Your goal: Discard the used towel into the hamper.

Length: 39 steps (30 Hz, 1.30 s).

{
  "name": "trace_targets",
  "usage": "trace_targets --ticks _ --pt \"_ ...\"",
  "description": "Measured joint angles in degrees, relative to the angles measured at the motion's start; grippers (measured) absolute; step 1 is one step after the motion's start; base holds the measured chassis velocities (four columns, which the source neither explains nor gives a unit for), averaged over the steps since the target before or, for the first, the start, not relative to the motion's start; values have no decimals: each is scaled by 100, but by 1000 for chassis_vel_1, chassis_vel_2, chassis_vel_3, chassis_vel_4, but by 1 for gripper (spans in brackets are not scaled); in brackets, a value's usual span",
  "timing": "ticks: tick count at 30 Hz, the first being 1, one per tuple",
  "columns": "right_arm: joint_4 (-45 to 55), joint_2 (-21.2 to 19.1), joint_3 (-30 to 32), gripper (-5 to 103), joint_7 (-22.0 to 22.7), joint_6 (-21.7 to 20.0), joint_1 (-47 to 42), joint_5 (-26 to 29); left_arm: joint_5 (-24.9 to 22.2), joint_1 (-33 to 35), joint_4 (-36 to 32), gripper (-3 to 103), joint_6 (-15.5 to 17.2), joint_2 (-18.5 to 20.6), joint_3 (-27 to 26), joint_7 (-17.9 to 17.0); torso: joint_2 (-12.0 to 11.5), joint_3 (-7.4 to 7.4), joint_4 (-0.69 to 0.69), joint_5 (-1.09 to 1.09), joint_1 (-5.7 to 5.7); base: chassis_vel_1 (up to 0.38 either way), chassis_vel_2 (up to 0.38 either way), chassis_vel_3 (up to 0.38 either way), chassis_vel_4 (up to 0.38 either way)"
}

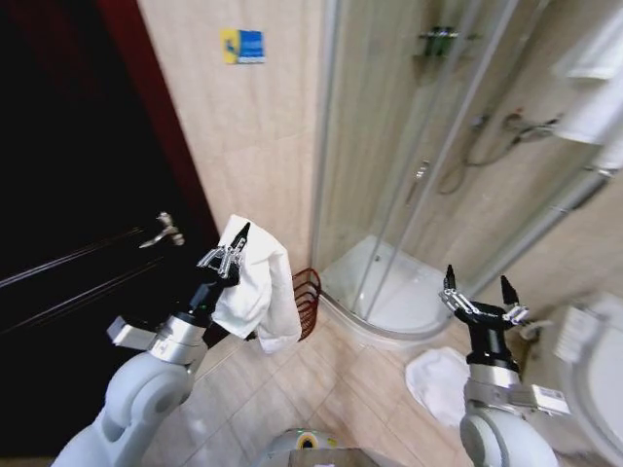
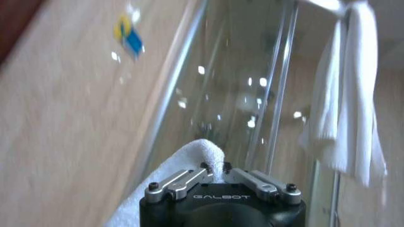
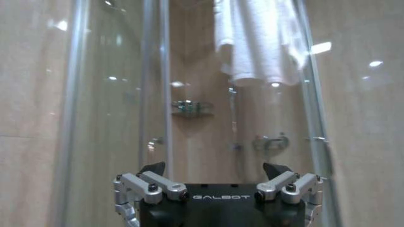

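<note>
A white terry-cloth towel (image 1: 255, 284) is pinched between the pressed-together fingers of the left gripper (image 1: 237, 245) and is held raised, with most of the cloth draped below the wrist; in the left wrist view a fold of it (image 2: 203, 153) is seen nipped at the fingertips. The small round dark reddish-brown open-weave hamper (image 1: 307, 302) is found on the floor at about 3 o'clock from the hanging cloth, partly hidden behind it and just beside the curved shower base (image 1: 389, 297). The right gripper (image 1: 479, 288) is held up at 4 o'clock in the head view, its 2 fingers spread wide and holding nothing. A miss is judged likely if the towel were let go from here, since it hangs beside the hamper's mouth rather than over it; a trailing corner could also catch on the rim and tip the light basket. The floor is laid with beige tiles (image 1: 292, 399), a second white cloth (image 1: 435, 381) lies near the right arm, and a glass shower enclosure (image 1: 409, 146) and a dark door (image 1: 78, 243) bound the room.
</note>
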Motion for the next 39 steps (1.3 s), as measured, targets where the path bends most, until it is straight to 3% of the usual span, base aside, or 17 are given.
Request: trace_targets --ticks 6,17,29,39 --pt "-158 117 5 100 -54 226 -94 -10 188 -262 945 2 -148 -73 614 177 0 0 3 -2 0 -31 -15 -16 -24" --pt "-315 100 236 100 -77 354 -126 145 144 -625 1374 2 -335 -37 1028 170 0 0 3 -1 0 0 0 0 0" --pt "-251 108 208 100 -77 241 -137 159 143 -851 1614 2 -399 -25 1187 84 0 0 2 -2 0 0 0 0 0" --pt "-215 141 191 100 -118 250 -189 151 151 -745 1584 2 -492 -118 972 110 0 -1 2 -2 -3 -16 19 22 -11"
